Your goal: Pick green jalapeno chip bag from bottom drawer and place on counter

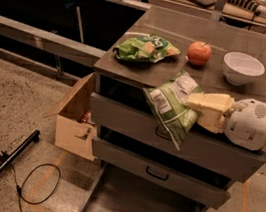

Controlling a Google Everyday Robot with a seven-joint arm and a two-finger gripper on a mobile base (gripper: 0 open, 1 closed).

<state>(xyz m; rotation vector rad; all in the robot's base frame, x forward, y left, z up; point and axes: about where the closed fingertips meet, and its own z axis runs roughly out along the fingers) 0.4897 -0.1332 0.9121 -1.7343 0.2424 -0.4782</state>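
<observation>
One bag is off every surface: the green jalapeno chip bag [169, 107], dark green with pale stripes and a white label patch, hangs tilted in the air. Its top sits level with the front edge of the counter [214, 28], and its lower corner points down across the face of the upper drawer [120, 118]. The bag touches neither the counter top nor the drawer floor below.

The gripper [192, 106] reaches in from the right at counter-edge height. Its pale yellow fingers [210, 102] are pressed together on the bag's right side, pinching the foil between them, so the bag dangles to the left of the claw. Behind the fingers a rounded white wrist housing [251, 124] runs off the right side of the view.

Below, the bottom drawer [138, 210] is pulled out, its flat grey floor bare where it shows. Between it and the bag are the upper drawer and the middle drawer [124, 158], both grey with black curved handles.

On the counter behind the bag lie a lime-green bag [145, 48] at the left, a red-orange fruit [199, 53] in the middle and a white bowl [242, 68] at the right, each apart from the others. Left of the cabinet stands an open cardboard box [72, 127] on the speckled floor, with a black stand leg [5, 164] and a looped cable [33, 188] farther left.
</observation>
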